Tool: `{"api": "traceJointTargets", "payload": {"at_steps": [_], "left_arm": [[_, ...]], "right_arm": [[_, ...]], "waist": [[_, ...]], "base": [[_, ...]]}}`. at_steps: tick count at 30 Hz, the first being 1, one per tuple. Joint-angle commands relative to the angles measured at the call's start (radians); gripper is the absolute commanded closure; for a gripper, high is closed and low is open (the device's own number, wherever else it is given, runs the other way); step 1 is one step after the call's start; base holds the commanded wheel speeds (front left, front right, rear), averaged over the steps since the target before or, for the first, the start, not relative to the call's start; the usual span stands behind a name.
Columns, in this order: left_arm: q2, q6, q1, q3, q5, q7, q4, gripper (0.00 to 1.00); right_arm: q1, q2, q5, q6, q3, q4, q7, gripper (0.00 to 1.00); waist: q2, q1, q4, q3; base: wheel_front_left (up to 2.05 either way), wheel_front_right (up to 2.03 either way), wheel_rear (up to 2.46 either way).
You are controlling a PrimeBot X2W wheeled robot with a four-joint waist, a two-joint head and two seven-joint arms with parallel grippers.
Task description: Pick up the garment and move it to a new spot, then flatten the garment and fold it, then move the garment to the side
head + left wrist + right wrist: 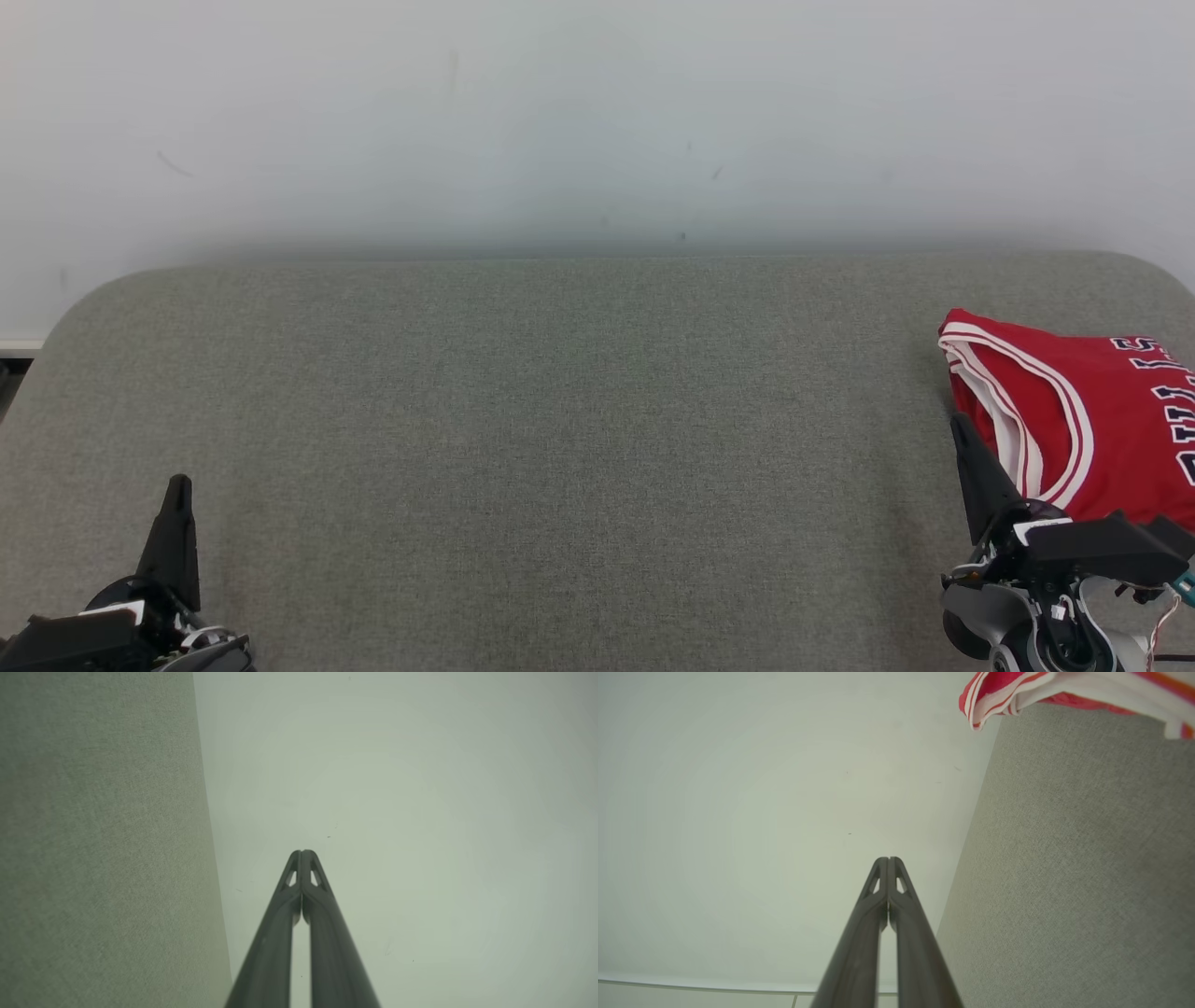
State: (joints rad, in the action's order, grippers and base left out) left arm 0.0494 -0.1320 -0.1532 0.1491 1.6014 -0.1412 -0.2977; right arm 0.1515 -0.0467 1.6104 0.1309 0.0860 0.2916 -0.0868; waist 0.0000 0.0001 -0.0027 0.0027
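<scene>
The garment (1102,420) is a red jersey with white and dark trim and dark lettering, lying folded at the far right of the grey fabric surface (579,448). Its edge (1017,690) also shows at the top of the right wrist view. My right gripper (960,427) stands shut at the lower right, its tip just beside the garment's near left edge, with nothing between its fingers; in the right wrist view the right gripper (888,859) has its tips pressed together. My left gripper (177,483) is shut and empty at the lower left, and the left gripper (301,852) shows closed tips in its own view.
A pale wall (597,121) rises behind the surface's far edge. The surface has rounded far corners, and its wide middle stretch lies between the two grippers.
</scene>
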Motion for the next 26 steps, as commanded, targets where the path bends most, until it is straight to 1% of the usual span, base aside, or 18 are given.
{"api": "traceJointTargets", "payload": {"at_steps": [1, 26], "left_arm": [[0.002, -0.002, -0.01, 0.003, 0.004, -0.004, 0.0, 1.0], [0.002, -0.002, -0.011, 0.004, 0.003, -0.005, 0.0, 1.0]], "right_arm": [[0.007, -0.007, 0.003, 0.0, 0.003, -0.002, -0.001, 1.0], [0.007, -0.007, 0.004, 0.0, 0.003, -0.002, -0.001, 1.0]], "waist": [[0.0, -0.0001, 0.0, 0.0], [0.0, -0.0001, 0.0, 0.0]], "base": [[0.0, 0.0, 0.0], [0.0, 0.0, 0.0]]}}
